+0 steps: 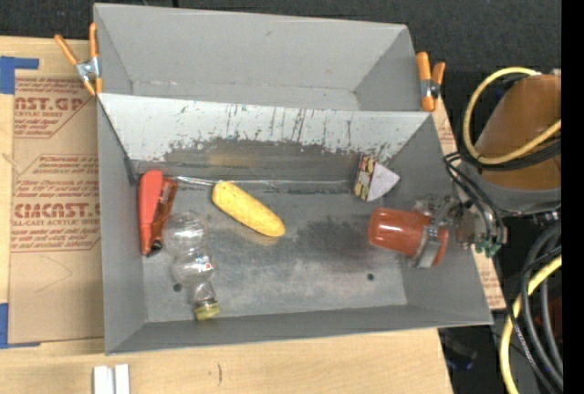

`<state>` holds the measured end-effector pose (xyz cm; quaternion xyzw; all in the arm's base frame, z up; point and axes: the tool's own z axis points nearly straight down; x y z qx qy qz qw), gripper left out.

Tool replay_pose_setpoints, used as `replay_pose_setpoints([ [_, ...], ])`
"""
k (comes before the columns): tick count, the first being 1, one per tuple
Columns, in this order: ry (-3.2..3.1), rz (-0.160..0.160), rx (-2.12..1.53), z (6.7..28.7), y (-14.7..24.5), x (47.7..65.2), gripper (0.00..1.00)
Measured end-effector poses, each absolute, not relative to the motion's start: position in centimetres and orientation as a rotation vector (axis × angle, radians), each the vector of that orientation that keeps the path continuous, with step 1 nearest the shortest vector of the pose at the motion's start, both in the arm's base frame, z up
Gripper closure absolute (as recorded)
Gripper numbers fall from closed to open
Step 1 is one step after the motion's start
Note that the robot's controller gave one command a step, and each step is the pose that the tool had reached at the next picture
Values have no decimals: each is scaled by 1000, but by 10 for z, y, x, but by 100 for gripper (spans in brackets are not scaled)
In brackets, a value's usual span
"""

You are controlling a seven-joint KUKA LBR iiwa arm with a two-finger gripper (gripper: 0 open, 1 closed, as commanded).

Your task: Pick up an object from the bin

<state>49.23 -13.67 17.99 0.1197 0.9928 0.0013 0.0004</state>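
Camera view: we see the end effector's red suction cup at the right end of the bin, close to the right wall. The end effector sits low in the bin; we cannot tell whether its suction is on. Just behind the cup, a small packet leans at the back wall. A yellow corn cob lies mid-floor, well apart. A crushed clear bottle and a red stapler lie at the left.
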Motion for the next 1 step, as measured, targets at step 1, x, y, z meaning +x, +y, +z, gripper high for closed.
replay_pose_setpoints([
  [1, 3125, 7, 372, 227, -138, 491, 100],
])
